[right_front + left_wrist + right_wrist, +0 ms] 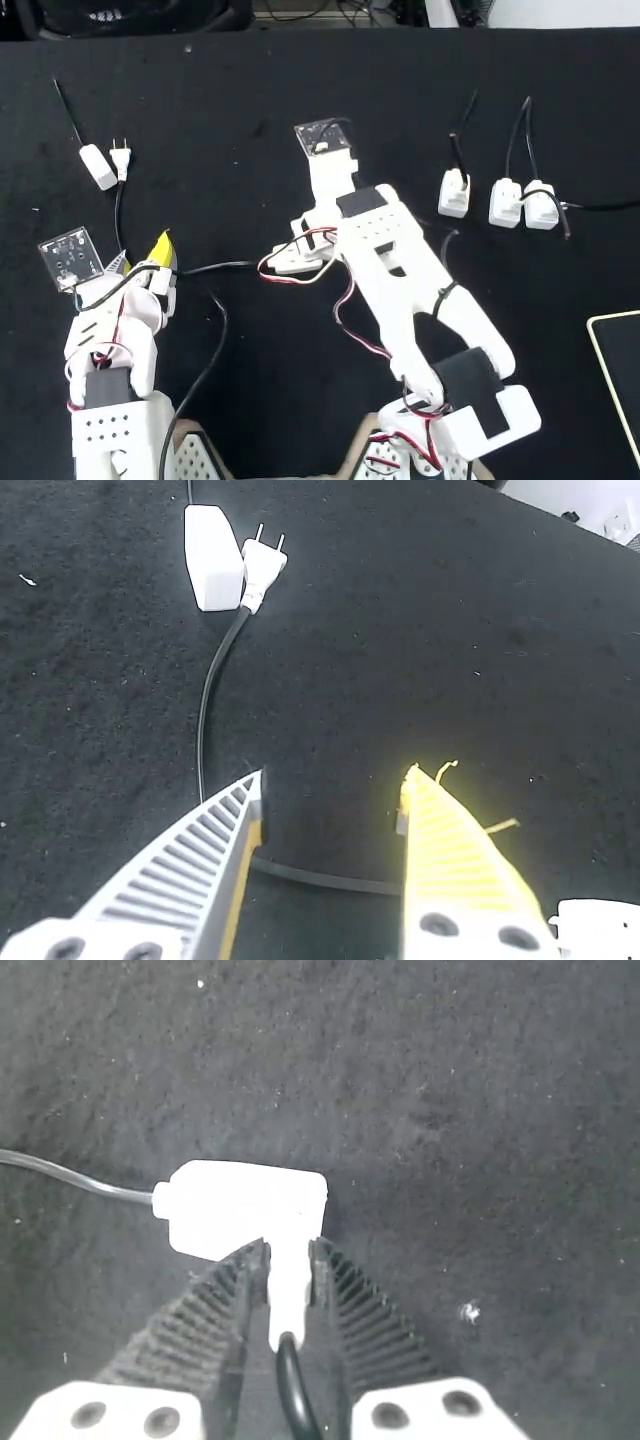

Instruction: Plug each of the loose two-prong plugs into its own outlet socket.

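Clamps right jaws on a white plug [288, 1295] butted against its socket [245, 1205] mid table [250, 90], holds left jaws released over a black cord [203, 720], near a loose plug [262, 565] just beside a second socket [212, 542].

Black felt covers the table [240, 90], with a pale surface [560, 12] beyond its far edge.

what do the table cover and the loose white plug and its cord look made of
Table cover: looks like black felt or matte cloth, fuzzy with lint specks. Loose white plug: smooth moulded plastic, probably, with two thin metallic prongs. Cord: black, faintly glossy, likely rubber or vinyl sheath.
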